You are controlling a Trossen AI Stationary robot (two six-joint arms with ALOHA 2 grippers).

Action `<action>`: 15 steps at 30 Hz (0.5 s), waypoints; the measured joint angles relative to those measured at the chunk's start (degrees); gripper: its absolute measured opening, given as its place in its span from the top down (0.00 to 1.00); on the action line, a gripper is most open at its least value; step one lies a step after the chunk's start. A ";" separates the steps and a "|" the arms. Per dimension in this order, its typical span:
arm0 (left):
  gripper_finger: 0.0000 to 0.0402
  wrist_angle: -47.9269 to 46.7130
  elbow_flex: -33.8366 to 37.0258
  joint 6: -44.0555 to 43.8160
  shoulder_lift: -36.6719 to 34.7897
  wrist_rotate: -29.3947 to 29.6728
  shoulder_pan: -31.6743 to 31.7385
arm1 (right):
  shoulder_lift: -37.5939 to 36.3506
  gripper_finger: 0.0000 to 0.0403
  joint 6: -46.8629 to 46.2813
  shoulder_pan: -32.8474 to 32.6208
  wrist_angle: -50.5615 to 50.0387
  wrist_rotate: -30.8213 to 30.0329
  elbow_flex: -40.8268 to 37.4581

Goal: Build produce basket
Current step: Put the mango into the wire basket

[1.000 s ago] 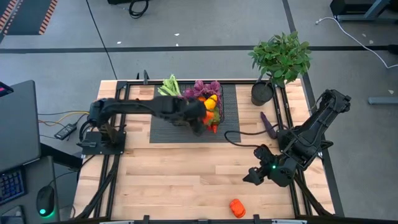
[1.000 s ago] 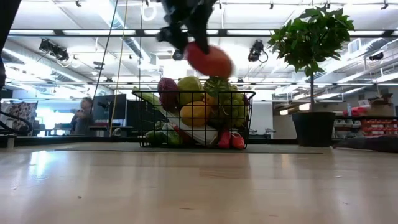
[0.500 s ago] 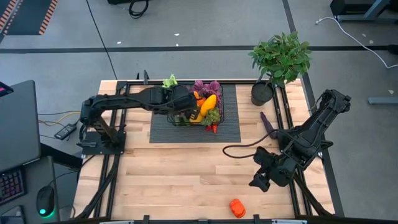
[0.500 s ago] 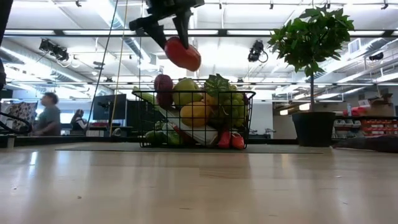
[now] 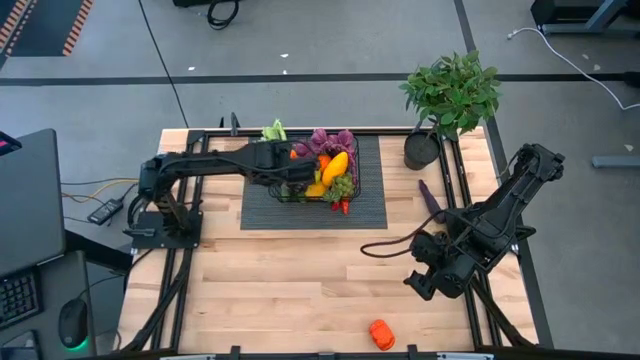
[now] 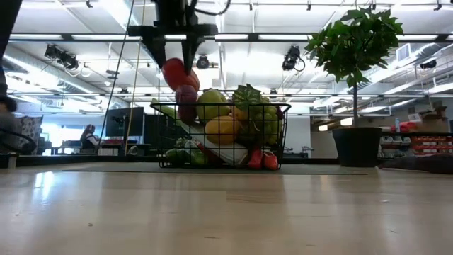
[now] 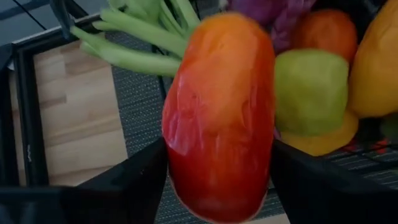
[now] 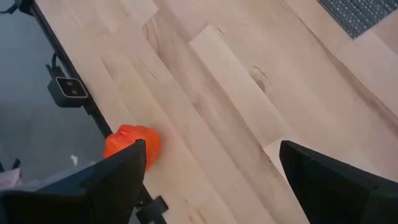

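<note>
The red pepper (image 7: 219,118), centre frame in the left wrist view, has a glossy, smooth plastic-looking skin. The basket (image 6: 279,134) is thin black wire. Under it lies a dark woven mat (image 5: 260,212), matt and ribbed. The table (image 5: 290,290) is pale wood planks with a smooth, slightly shiny finish and black metal rails.

Wooden table (image 5: 300,280); dark mat (image 5: 370,212), orange toy (image 5: 381,333), pot (image 5: 421,150).

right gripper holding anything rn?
No. The right gripper has its fingers spread with only bare table between them; the orange piece lies apart on the wood.
</note>
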State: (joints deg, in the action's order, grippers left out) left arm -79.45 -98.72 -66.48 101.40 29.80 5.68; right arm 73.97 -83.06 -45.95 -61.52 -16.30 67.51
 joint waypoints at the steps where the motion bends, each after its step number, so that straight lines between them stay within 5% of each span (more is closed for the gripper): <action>1: 0.32 -0.01 0.00 0.04 0.71 -0.34 -0.01 | 0.00 0.08 0.17 0.00 0.02 -0.04 0.00; 15: 0.28 -2.54 0.03 12.10 7.35 -7.79 2.90 | 0.00 0.08 -9.33 -0.29 0.25 -0.56 0.00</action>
State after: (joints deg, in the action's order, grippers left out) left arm -81.99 -98.69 -54.38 108.75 22.02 8.58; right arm 73.97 -92.39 -46.25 -61.26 -16.85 67.51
